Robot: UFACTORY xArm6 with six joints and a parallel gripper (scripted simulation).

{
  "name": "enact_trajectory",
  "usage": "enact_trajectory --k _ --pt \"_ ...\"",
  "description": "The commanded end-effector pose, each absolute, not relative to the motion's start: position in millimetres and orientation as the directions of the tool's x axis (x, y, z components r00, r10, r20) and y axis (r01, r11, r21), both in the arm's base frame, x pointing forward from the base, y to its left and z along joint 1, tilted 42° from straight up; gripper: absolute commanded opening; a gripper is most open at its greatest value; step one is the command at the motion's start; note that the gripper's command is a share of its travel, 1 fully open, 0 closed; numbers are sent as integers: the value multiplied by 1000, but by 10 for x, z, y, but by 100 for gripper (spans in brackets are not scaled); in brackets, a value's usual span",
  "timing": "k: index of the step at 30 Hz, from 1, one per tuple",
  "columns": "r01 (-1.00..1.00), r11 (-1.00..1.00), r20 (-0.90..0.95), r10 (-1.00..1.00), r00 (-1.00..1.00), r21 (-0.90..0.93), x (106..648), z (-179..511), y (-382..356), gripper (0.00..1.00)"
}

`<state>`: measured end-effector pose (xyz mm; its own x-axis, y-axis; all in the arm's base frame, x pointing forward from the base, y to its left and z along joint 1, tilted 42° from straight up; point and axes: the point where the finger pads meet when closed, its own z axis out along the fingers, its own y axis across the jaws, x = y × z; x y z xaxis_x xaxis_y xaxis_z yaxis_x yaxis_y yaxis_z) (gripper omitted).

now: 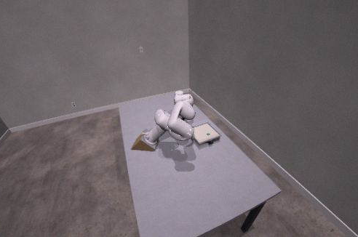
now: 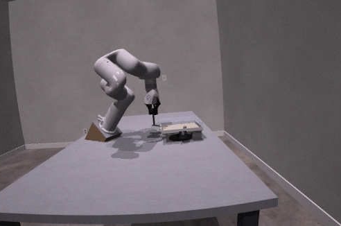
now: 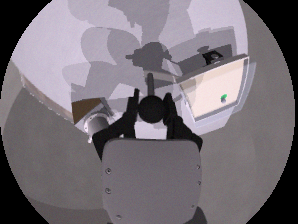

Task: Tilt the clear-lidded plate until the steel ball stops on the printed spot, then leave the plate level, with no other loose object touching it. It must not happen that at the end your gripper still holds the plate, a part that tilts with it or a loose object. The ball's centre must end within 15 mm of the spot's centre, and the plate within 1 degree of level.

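Presently the claw [image 2: 152, 110] is clamped on a dark rod-like tool [image 2: 153, 120], its tip hanging just left of the clear-lidded plate [image 2: 181, 127], which sits on a dark pivot base [image 2: 180, 137] toward the surface's [image 2: 136, 180] far right. Judging by this, the nudging step is pending: press the plate's edge gently with the tool to roll the ball, too small to locate, toward the green spot [image 1: 208, 134].
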<state>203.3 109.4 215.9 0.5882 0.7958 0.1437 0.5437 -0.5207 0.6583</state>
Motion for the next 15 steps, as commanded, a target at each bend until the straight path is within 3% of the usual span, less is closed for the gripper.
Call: enact_trajectory --k 1,15 --pt "545 -523 147 797 586 655 2028 2173 1109 0" --pt "545 -523 147 797 586 655 2038 2166 1117 0"
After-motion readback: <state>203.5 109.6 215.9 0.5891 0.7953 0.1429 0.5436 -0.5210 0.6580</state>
